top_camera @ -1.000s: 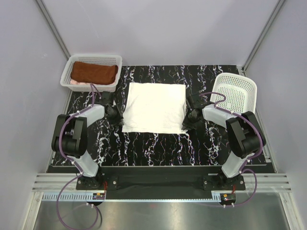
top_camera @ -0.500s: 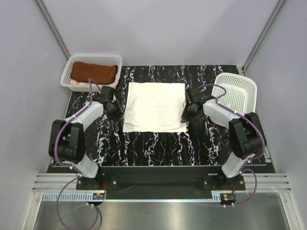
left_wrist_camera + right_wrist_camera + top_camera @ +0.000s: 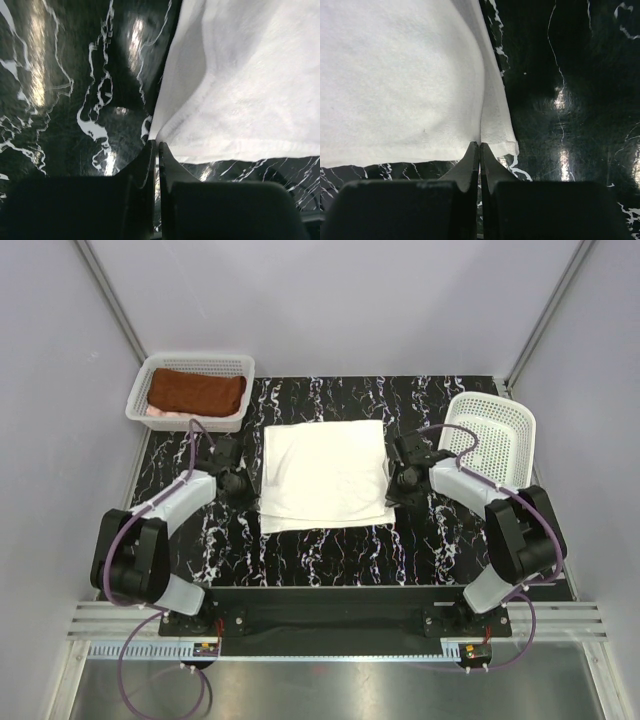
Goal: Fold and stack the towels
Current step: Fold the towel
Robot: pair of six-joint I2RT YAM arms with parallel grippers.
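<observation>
Pinching the left edge of the white towel (image 3: 325, 475), the left claw (image 3: 155, 145) has its two dark fingers pressed together, with only a thin line between them and the hemmed cloth rising from their tips. The right claw (image 3: 480, 145) is pressed together in the same way on the towel's right edge, close to a near corner, where the cloth folds up slightly on either side of the tips.

Between the two claws the white towel lies spread on the black, white-veined worktop (image 3: 330, 555), roughly square, with soft creases across it and a second layer showing along its near edge.

Far left, a white mesh basket (image 3: 190, 423) holds the rust-brown towel (image 3: 197, 392), folded; a sliver of the pale pink towel (image 3: 158, 412) shows under its near side. To the right, another white mesh basket (image 3: 492, 435) sits tilted, just beyond the right arm. Both arms reach forward from their bases at the near edge of the worktop.
</observation>
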